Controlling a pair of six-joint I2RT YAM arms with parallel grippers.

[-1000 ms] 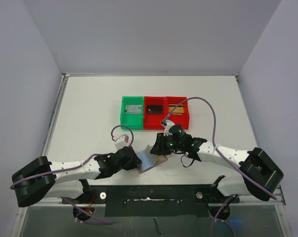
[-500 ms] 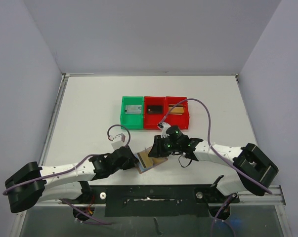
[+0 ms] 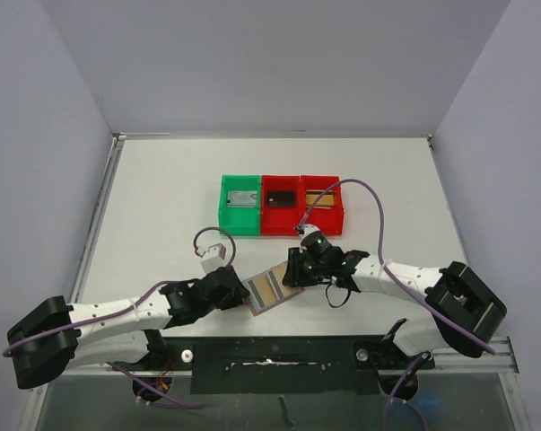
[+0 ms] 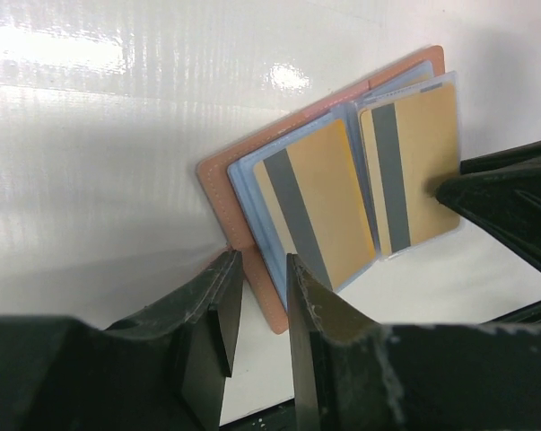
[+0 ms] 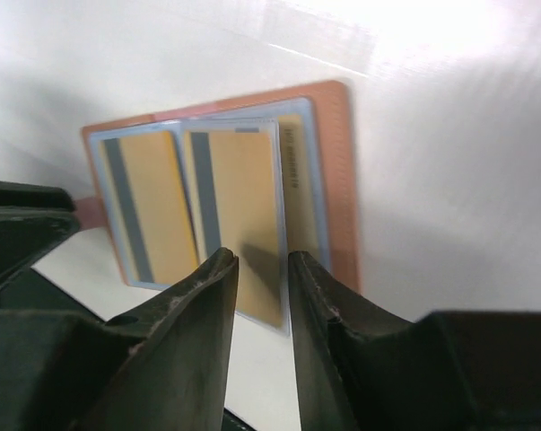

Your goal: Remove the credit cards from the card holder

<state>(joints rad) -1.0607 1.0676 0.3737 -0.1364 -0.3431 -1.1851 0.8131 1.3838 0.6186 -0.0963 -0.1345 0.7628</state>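
The brown card holder [image 3: 272, 287] lies open and flat on the table between both arms. Its light-blue sleeves show two gold cards with grey stripes [image 4: 319, 202] [image 5: 243, 206]. My left gripper [image 3: 244, 293] sits low at the holder's left edge. Its jaws are nearly closed and straddle the brown border [image 4: 252, 269] in the left wrist view, gripping nothing I can see. My right gripper [image 3: 294, 274] is at the holder's right side, jaws nearly closed. Its tips rest over the right-hand card's edge [image 5: 279, 269]. One right fingertip [image 4: 445, 190] touches that card.
A green bin [image 3: 240, 205] and two red bins [image 3: 280, 205] [image 3: 322, 203] stand in a row behind the holder, each with a card-like item inside. The right arm's purple cable [image 3: 378, 215] loops above the table. The table's near edge lies just below the holder.
The raised blue sleeve has been laid down; the holder now lies flat and open with two gold cards showing. The right gripper moved slightly right and lower. The left gripper stayed at the left edge.
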